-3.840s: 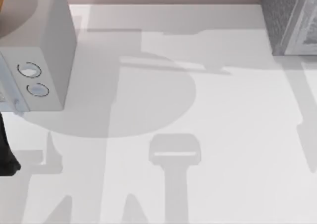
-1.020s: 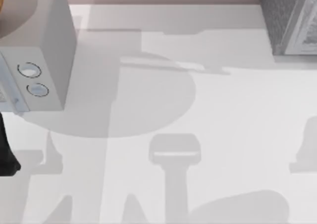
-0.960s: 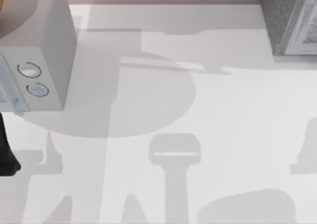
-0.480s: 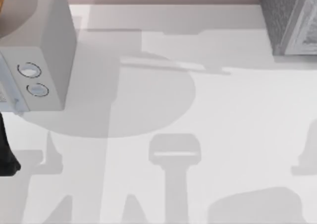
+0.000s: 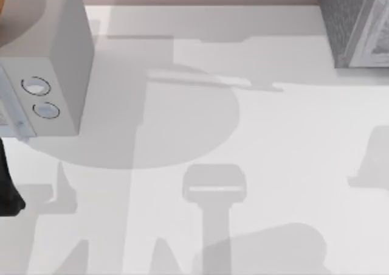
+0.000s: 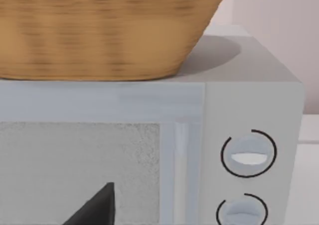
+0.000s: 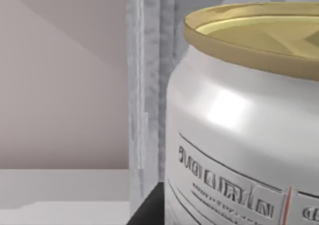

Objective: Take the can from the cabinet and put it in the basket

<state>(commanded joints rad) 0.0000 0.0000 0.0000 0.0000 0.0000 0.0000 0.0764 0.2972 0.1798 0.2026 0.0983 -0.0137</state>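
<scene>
one white can [image 7: 239, 130] close before the right gripper, grip on it impossible to tell

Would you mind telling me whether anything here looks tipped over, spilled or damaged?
Nothing stands out. The can fills the right wrist view upright, its gold top level and undented. The basket sits squarely on the box with two dials.

The can [image 7: 239, 135] is glossy white metal with a gold top; the basket [image 6: 99, 31] woven wicker; the cabinet [image 5: 340, 19] rough, speckled grey
</scene>
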